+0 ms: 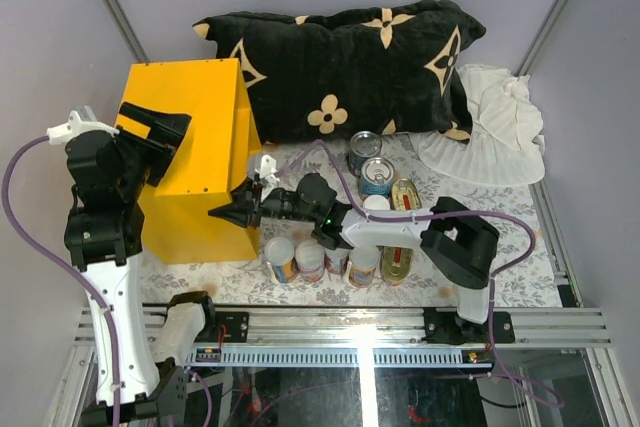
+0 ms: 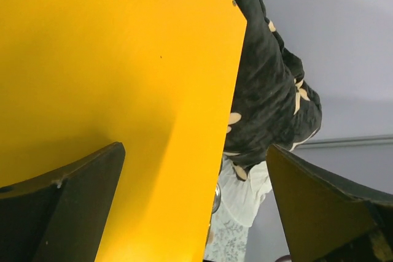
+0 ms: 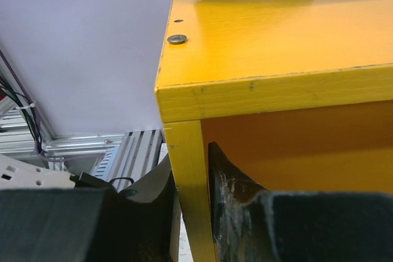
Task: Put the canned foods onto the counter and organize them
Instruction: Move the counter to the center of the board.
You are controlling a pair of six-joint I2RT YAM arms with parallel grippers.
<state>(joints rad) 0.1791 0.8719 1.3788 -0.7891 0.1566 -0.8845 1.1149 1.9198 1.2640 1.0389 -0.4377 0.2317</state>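
Right gripper (image 1: 224,213) clamps the yellow counter (image 1: 195,127) by its side panel.

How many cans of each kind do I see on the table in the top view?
Slim white-lidded cans: 5
Wide silver-topped cans: 2
Flat oval gold tins: 2
Total: 9 in view; more may be hidden.
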